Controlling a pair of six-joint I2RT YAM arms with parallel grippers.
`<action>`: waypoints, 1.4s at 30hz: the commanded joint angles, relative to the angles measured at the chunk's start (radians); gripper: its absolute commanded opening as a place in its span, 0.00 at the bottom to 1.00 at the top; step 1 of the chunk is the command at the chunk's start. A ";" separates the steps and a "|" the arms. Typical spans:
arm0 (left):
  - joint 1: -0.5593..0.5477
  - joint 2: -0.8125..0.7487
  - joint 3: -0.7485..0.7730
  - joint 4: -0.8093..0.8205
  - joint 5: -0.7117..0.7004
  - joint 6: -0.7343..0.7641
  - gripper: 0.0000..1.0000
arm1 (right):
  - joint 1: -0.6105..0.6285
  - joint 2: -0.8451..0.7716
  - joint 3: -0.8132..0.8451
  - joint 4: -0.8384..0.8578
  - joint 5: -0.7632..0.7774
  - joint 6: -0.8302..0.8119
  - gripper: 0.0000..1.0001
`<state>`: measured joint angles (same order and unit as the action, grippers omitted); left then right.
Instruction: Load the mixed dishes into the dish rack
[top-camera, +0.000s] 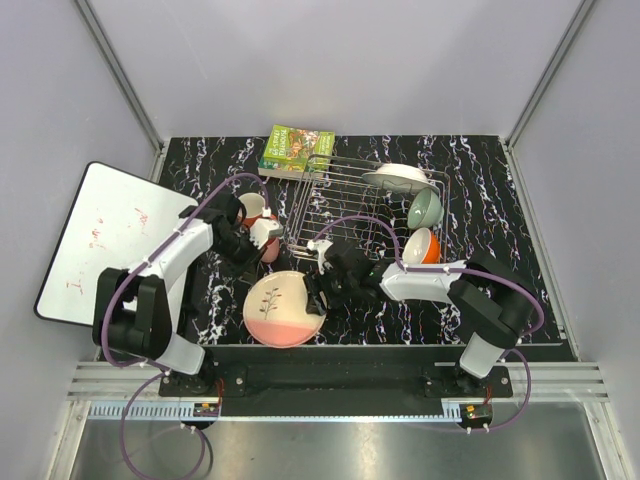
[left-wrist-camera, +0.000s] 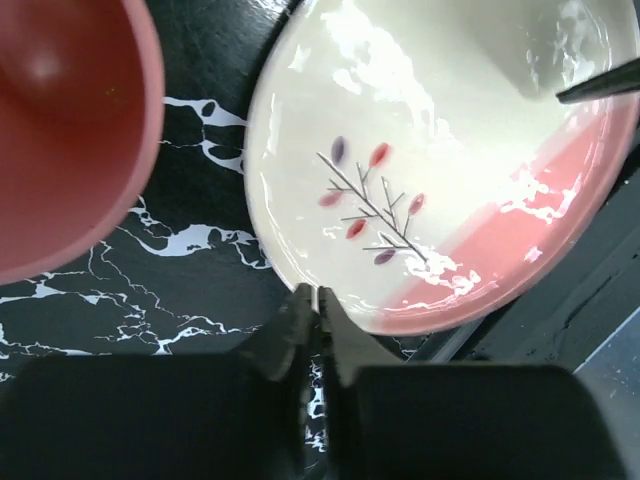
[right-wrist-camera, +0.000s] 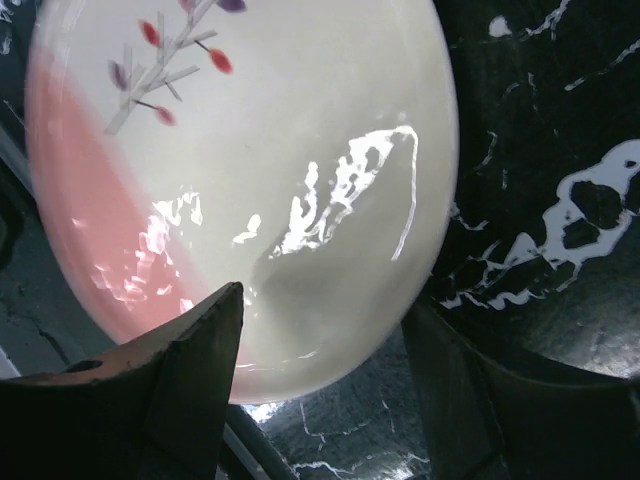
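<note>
The right gripper has its two fingers well apart, one on each side of the near rim of the pink-and-cream plate. They hold nothing yet, and I cannot tell if a finger touches the glaze. The plate lies flat on the black marbled table, in front of the dish rack and outside it.

I judge the plate stiff, rather heavy for so thin a thing, and breakable. The strong reflections suggest a smooth glaze, so it may slip out of a light grip. Because it lies flat, only the raised rim offers a hold. One finger should go under the edge and one on top, and the grip should be firm before any lift.

The left gripper has its fingers pressed together with nothing visible between them. Its tips are just beside another part of the same rim. A salmon-pink cup stands near it on the table, and a second cup is close by.

In the rack are a large white plate and a pale green bowl. A small orange bowl sits at the rack's near corner.
</note>
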<state>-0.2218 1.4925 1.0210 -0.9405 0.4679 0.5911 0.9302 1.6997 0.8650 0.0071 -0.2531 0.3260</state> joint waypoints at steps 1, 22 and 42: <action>-0.005 -0.018 -0.002 -0.024 0.061 0.004 0.04 | -0.007 0.001 0.009 0.056 -0.034 -0.028 0.72; 0.015 -0.009 -0.147 0.084 -0.061 0.015 0.57 | -0.067 0.057 0.015 0.073 -0.112 -0.001 0.38; 0.053 0.064 -0.127 0.112 -0.038 0.027 0.73 | -0.065 -0.095 -0.052 0.100 -0.089 -0.061 0.00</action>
<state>-0.1890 1.5646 0.8707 -0.8570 0.4305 0.5934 0.8612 1.7065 0.8310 0.0711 -0.3351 0.3111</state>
